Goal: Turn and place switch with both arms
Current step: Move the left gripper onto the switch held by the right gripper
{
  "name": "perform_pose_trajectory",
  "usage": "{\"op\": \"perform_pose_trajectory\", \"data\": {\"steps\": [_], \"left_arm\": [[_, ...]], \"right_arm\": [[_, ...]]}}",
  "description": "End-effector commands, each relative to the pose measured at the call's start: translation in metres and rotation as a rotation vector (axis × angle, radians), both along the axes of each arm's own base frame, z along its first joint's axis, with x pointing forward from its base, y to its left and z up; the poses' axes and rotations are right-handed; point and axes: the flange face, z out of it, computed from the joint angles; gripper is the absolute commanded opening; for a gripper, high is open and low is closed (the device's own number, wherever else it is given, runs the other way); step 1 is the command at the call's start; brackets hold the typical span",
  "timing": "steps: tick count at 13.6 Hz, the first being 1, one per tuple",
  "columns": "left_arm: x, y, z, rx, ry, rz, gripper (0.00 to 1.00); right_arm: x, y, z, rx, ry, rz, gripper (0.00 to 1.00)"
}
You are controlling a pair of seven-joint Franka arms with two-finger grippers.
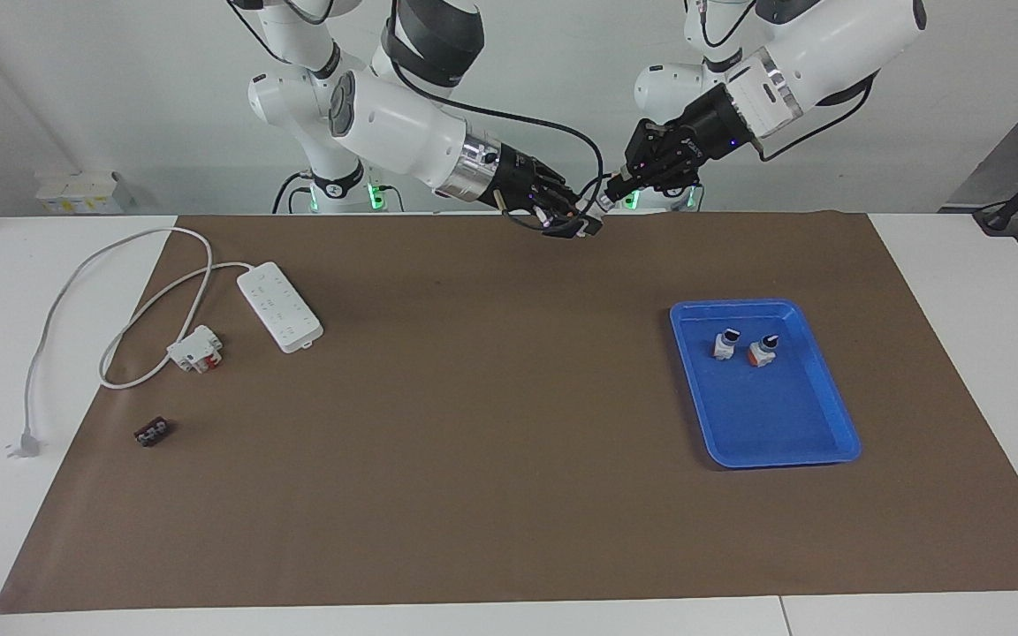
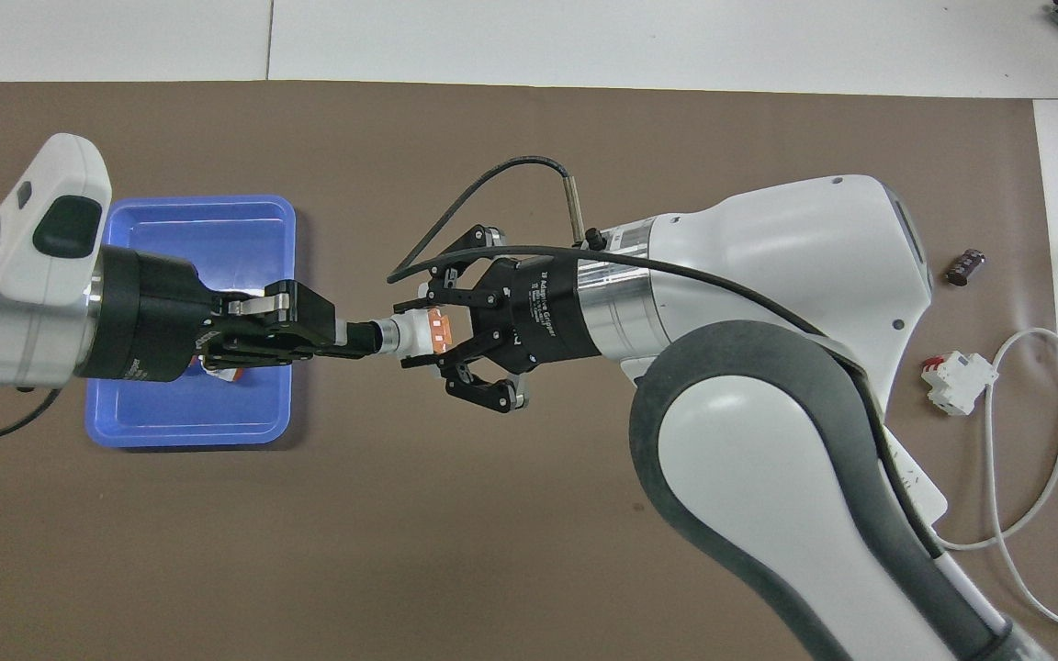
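Switch [image 2: 421, 332] held in mid-air between my two claws, above the brown mat [image 2: 529, 514] beside the blue plastic tray [image 2: 189, 431]: my right gripper [image 2: 423, 333] is clamped on its white body with the orange-red block, my left gripper [image 2: 359, 337] pinched on its black knob. Turning looks underway; placing remains (two similar switches already stand in the tray). Everything is small, hard, glossy plastic.

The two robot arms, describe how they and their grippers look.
Both arms are glossy white with dark grey joint bands and silver wrist rings. Each ends in a black linkage gripper: the right gripper bears white lettering and a looping black cable; the left gripper sits beneath a white wrist housing.
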Motion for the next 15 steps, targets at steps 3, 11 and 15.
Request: {"op": "perform_pose_trajectory", "data": {"steps": [3, 11, 15], "left_arm": [[-0.016, -0.028, 0.010, -0.018, 0.294, 0.254, 0.00], [-0.005, -0.034, 0.016, -0.043, 0.767, 0.832, 0.00], [0.000, -0.032, 0.015, -0.080, 0.992, 1.069, 0.00]], "right_arm": [[-0.005, 0.001, -0.001, -0.014, 0.004, -0.009, 0.00], [-0.006, 0.002, -0.001, -0.015, 0.004, -0.006, 0.00], [-0.007, 0.002, -0.002, -0.016, 0.005, -0.006, 0.00]]}}
